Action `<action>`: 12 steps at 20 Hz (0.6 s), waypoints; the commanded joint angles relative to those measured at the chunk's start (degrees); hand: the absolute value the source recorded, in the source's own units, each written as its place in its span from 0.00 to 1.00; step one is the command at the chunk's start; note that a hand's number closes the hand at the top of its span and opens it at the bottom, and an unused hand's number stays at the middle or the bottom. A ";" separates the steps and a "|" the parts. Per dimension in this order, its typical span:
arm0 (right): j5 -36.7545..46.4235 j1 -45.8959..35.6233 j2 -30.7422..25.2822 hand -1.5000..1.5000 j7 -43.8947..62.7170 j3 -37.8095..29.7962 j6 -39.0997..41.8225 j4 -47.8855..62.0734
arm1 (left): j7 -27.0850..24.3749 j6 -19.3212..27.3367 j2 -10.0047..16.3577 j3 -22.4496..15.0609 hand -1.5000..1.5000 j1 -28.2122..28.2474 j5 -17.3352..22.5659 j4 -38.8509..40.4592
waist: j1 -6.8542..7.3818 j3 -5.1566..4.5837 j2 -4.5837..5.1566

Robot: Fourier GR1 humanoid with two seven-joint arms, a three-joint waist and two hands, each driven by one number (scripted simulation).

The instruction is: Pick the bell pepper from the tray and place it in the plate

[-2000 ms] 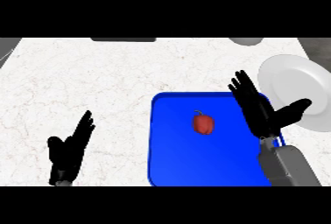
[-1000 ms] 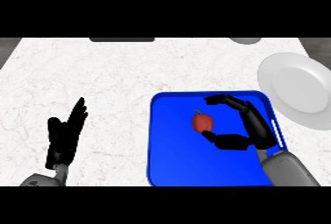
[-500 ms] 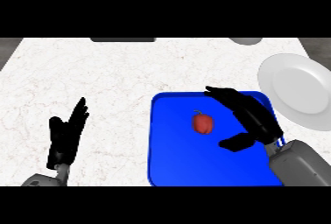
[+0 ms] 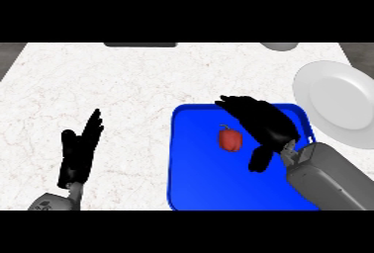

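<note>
A small red bell pepper [image 4: 230,140] lies on the blue tray [image 4: 205,183], near the tray's upper middle. My right hand [image 4: 266,126] hovers over the tray just right of the pepper, fingers stretched toward the upper left and thumb hanging down at the lower right; it is open and nothing is held. A gap separates the pepper from the hand's thumb. The white plate [image 4: 340,101] sits right of the tray, at the view's right edge. My left hand [image 4: 79,150] rests open at the lower left, fingers up.
The counter is white marble. A dark flat object [image 4: 140,44] lies at the far edge, and a grey rounded object [image 4: 279,46] shows at the far right top. My right forearm [image 4: 329,178] covers the tray's lower right corner.
My right hand came in from the plate side over the tray, curled near the pepper, then spread flatter and slid left above it. The pepper has stayed put. The left hand barely shifted.
</note>
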 commanded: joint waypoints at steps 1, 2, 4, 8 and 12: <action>0.94 -1.09 3.09 0.00 5.27 1.65 6.82 2.25 | -2.91 -0.03 -2.81 -0.11 0.50 -0.32 -1.32 4.48 | -0.19 0.05 0.20; -1.21 -3.00 2.95 0.00 5.41 -0.51 10.07 3.51 | -1.42 -4.45 1.95 3.64 0.50 0.16 2.20 1.12 | 0.19 0.06 0.15; 2.02 -2.44 6.73 0.00 7.73 1.00 9.90 5.61 | -0.64 -0.36 -1.93 -0.25 0.50 0.45 -2.41 0.41 | 0.12 0.09 0.15; 6.19 -2.94 9.63 0.00 4.68 -2.49 10.71 10.16 | 1.10 0.01 -2.69 -0.23 0.50 4.13 -4.23 -4.52 | 0.27 0.12 0.13; 7.65 0.04 10.66 0.00 7.41 -5.43 16.57 3.47 | 0.77 -4.74 -3.12 5.03 0.50 -2.37 -3.31 3.00 | -0.28 0.09 0.11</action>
